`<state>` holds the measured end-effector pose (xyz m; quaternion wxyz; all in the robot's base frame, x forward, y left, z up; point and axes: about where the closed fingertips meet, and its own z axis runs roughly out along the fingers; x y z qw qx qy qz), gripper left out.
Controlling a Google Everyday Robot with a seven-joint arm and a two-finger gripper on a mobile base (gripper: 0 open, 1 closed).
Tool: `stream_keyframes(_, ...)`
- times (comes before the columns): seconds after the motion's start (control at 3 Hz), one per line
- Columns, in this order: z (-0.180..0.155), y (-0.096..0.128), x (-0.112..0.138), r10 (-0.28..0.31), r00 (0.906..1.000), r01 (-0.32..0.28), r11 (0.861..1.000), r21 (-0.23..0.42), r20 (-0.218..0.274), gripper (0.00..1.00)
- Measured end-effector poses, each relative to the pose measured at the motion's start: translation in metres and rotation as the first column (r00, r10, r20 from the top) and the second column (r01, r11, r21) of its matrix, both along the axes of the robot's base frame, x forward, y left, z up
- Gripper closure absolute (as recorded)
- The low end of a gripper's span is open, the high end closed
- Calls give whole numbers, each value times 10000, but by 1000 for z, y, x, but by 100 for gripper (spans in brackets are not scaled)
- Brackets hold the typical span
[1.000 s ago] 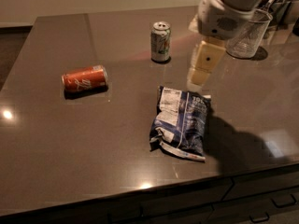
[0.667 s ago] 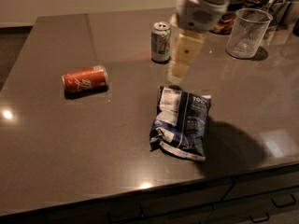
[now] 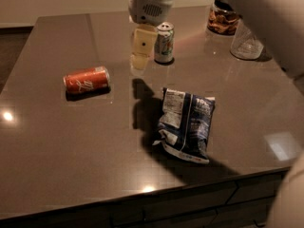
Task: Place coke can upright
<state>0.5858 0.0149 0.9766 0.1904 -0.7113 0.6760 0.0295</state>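
1. Dark tabletop fills our view; on its left half we see the coke can, red-orange with white script and silver ends.
2. It lies on its side, long axis left to right.
3. Our arm hangs at the far side; the gripper hovers just left of the white and green can, parted or closed we cannot tell.

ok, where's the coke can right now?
Camera view: the coke can lies on its side on the left half of the table, apart from the end effector, which hovers right of it beside the white and green can.
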Motion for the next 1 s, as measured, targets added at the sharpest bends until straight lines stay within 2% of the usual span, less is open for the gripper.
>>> stream_keyframes(0.33, -10, 42, 12, 646, 9979, -647, 9977, -181, -34, 0)
stream_keyframes(1.0, -39, 114, 19, 1709, 9847, -1731, 9820, -761, -353, 0)
